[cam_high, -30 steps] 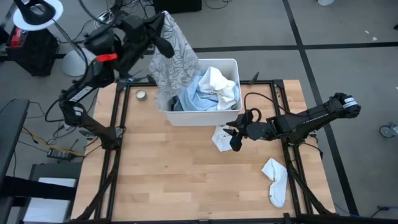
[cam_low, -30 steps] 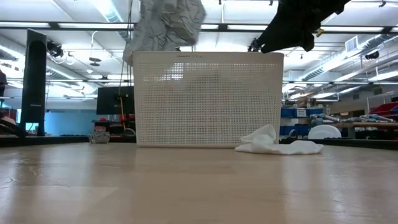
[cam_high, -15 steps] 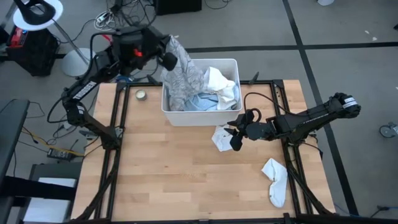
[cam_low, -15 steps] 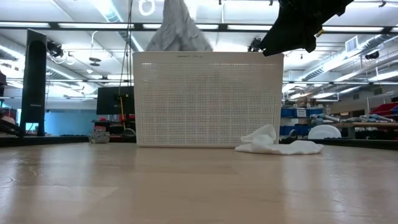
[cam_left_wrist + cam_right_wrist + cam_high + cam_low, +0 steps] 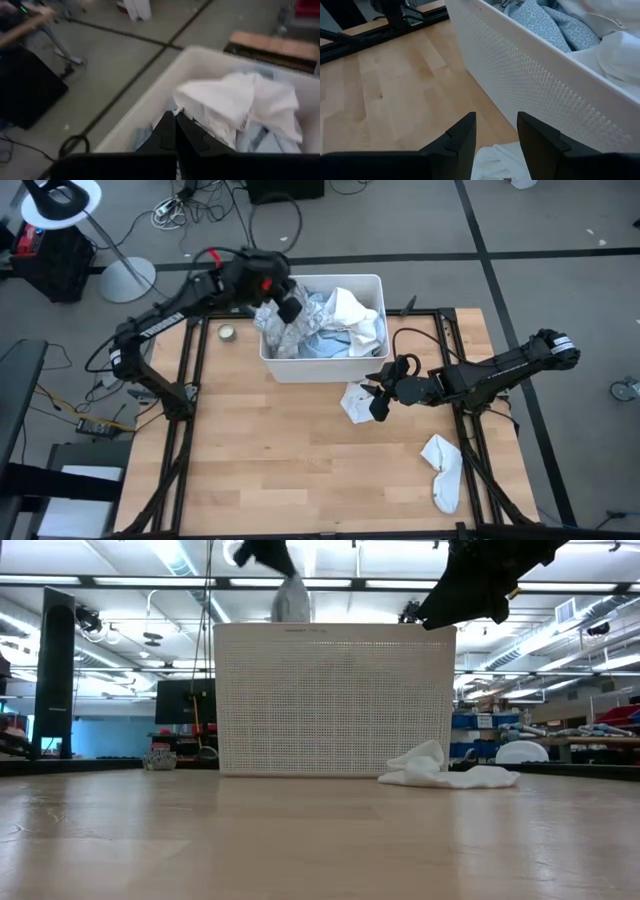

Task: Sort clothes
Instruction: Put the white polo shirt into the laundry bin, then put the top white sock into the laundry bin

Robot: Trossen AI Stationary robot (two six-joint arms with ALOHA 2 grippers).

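Observation:
The white tub (image 5: 325,365) stands at the table's far middle, with light-blue and white clothes (image 5: 345,320) heaped inside. My left gripper (image 5: 292,308) is over the tub's left part, shut on the white-grey patterned top (image 5: 283,332), most of which lies bunched in the tub. In the low view only the top's upper end (image 5: 290,602) shows above the rim. My right gripper (image 5: 379,404) hangs open above a white garment (image 5: 354,402) that lies on the table in front of the tub. In the low view that gripper (image 5: 480,580) is well clear of the garment. My left gripper pinches the patterned top's upper end (image 5: 290,588) between its shut fingers, coming from the table's far left and slanting down. The cloth hangs below the fingers in a narrow bunch, and its lower part rests in the tub on the other clothes. How many layers it holds does not show.
A white sock (image 5: 442,470) lies near the table's right front. A small round tin (image 5: 227,332) sits left of the tub. Bare wood (image 5: 270,460) covers the near left half. Black frame rails run along both sides of the table.
My left gripper has come down toward the tub, moving to the table's near right and turning as it went. The patterned top, which hung spread out high above the tub's far left corner, has sunk into the tub and bunched up. The gripper has stayed shut on it.

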